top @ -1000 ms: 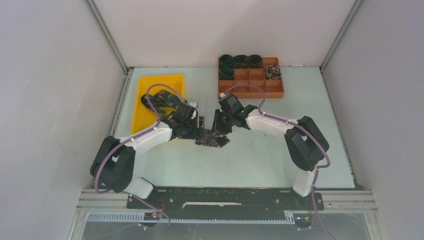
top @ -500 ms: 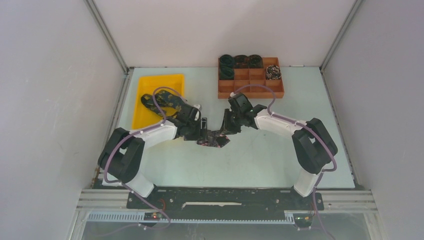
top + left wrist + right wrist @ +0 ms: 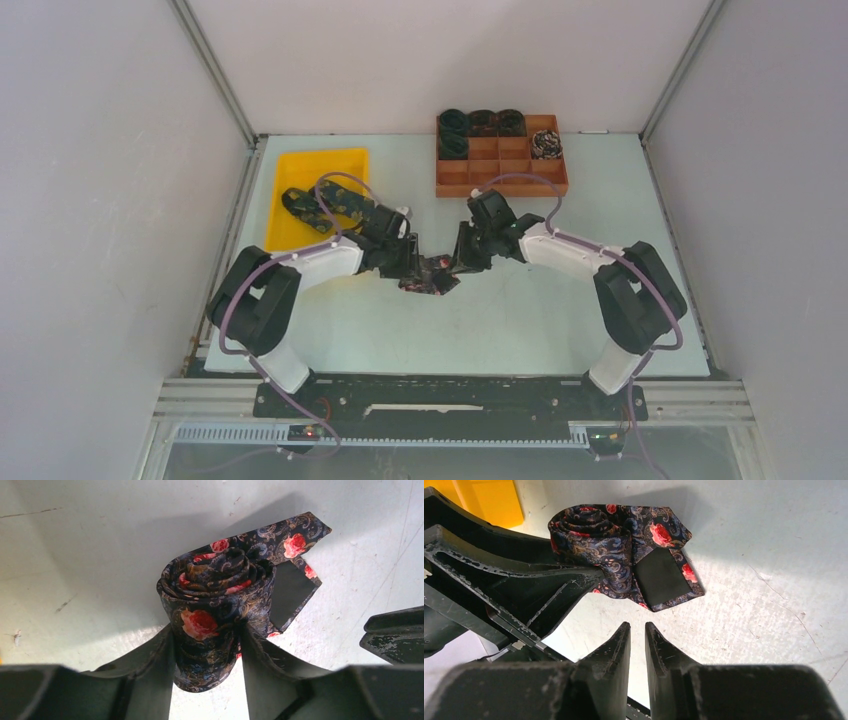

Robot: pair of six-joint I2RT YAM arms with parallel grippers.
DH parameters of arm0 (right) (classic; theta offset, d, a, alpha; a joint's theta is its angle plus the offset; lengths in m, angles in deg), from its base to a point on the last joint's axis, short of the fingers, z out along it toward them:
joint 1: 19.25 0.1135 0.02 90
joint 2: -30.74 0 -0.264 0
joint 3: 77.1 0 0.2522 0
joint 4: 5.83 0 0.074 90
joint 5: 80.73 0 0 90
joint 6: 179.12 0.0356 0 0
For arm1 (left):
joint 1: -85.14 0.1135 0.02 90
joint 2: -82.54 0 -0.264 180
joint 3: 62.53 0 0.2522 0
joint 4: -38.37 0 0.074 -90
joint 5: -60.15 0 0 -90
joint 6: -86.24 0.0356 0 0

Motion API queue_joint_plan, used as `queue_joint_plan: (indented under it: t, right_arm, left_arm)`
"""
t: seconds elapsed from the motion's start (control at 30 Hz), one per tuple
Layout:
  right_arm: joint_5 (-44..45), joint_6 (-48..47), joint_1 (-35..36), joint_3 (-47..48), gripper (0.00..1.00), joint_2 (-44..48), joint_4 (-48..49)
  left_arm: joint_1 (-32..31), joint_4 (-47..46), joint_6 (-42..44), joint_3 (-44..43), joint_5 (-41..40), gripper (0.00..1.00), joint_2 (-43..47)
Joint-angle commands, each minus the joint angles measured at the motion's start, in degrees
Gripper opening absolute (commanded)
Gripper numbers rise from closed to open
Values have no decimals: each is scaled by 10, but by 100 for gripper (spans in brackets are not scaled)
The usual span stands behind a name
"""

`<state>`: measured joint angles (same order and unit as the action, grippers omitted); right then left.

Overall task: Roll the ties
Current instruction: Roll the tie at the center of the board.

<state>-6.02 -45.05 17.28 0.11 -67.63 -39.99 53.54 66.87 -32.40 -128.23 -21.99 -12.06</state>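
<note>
At mid-worktop (image 3: 520, 310), the left end effector (image 3: 209, 630) clamps a floral tie (image 3: 215, 595) wound into a soft coil, its pointed tail (image 3: 295, 540) loose on the surface. The right end effector (image 3: 636, 630), nearly clenched on nothing, hovers just beside. Light, limp, slippery fabric would likely spring open unless gripped across the coil's sides. Beyond, unrolled ties (image 3: 330, 205) wait in a yellow tray (image 3: 300, 165); finished coils (image 3: 482, 122) partly fill an orange organiser (image 3: 550, 185).
</note>
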Motion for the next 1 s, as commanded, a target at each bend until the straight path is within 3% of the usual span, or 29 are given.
queue_joint_plan:
  t: [0.0, 0.17, 0.43, 0.97]
  right_arm:
    - [-7, -12, -11, -9, 20, 35, 21]
    - [-11, -13, -19, -17, 20, 46, 24]
    - [-14, -14, -26, -30, 20, 61, 26]
    - [-12, -15, -39, -49, 20, 89, 21]
  left_arm:
    - [-10, 2, -2, -18, -14, 47, -10]
    - [-17, 38, 13, -33, -35, 37, 0]
    - [-28, 117, 53, -68, -75, 31, 6]
    - [-101, 315, 96, -211, -356, 31, -71]
